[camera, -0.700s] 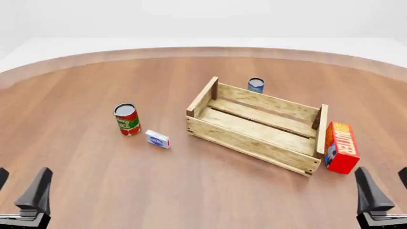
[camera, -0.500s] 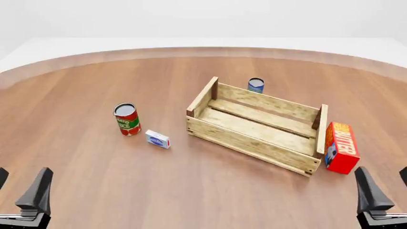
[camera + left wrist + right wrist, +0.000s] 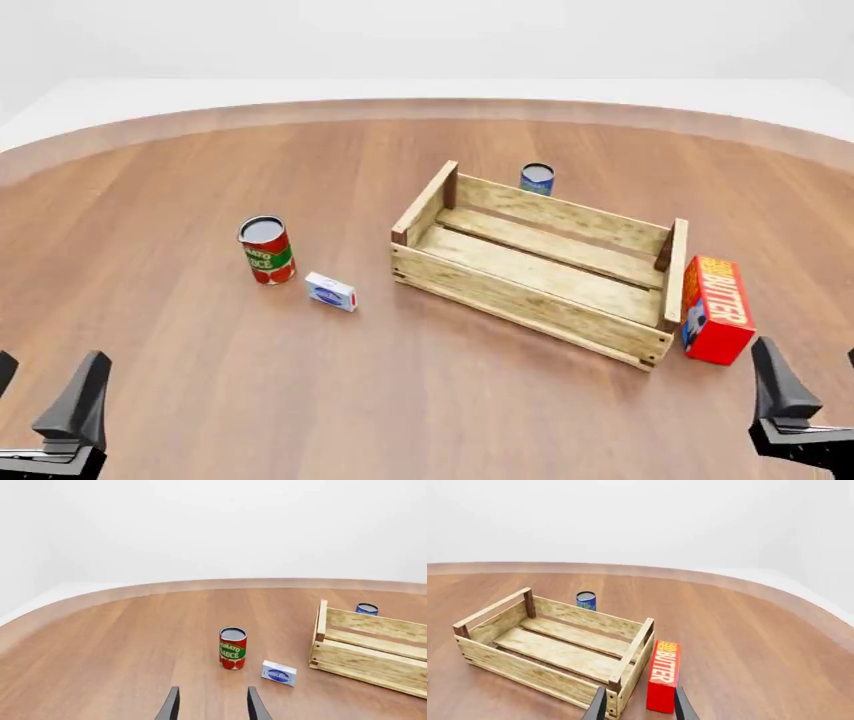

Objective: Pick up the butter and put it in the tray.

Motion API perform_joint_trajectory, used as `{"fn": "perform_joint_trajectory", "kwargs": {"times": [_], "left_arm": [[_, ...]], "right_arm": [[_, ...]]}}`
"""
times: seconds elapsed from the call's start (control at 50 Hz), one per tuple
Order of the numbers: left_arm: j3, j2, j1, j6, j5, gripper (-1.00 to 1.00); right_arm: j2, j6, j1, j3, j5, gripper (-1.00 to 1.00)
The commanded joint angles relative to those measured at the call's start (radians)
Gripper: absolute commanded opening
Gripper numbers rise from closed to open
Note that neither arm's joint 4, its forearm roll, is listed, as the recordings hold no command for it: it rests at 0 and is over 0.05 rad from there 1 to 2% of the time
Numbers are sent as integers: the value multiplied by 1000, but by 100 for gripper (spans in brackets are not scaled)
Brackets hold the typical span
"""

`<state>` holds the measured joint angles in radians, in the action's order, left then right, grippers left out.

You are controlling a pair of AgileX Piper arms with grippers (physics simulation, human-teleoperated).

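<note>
The butter (image 3: pixel 714 310) is a red-orange carton lying on the table against the right end of the tray (image 3: pixel 514 295), a large crate of light wooden slats. In the right wrist view the butter (image 3: pixel 662 676) lies just ahead of my right gripper (image 3: pixel 639 707), next to the tray's (image 3: pixel 527 672) near corner. My right gripper (image 3: pixel 811 385) is open and empty at the near right, just short of the butter. At the near left my left gripper (image 3: pixel 43 395) is open and empty too, its fingers (image 3: pixel 171 707) pointing over bare table.
A tomato sauce can (image 3: pixel 266 250) and a small white-blue box (image 3: pixel 330 292) stand left of the tray. A blue can (image 3: pixel 537 178) stands behind the tray. The table's curved far edge (image 3: pixel 427 102) runs across the back.
My right gripper has shifted slightly forward and to the right. The butter, the tray and the left gripper have not moved.
</note>
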<state>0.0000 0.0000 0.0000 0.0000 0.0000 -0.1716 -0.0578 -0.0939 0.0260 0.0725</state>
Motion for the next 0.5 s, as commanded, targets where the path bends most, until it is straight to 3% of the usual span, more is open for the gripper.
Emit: {"fn": "perform_joint_trajectory", "kwargs": {"times": [0.02, 0.22, 0.5], "left_arm": [[0, 0, 0, 0, 0, 100], [0, 0, 0, 0, 0, 100], [0, 0, 0, 0, 0, 100]], "right_arm": [[-104, -32, -51, -2, 76, 100], [-227, -48, -103, -17, 177, 100], [-332, -59, -115, -26, 267, 100]]}}
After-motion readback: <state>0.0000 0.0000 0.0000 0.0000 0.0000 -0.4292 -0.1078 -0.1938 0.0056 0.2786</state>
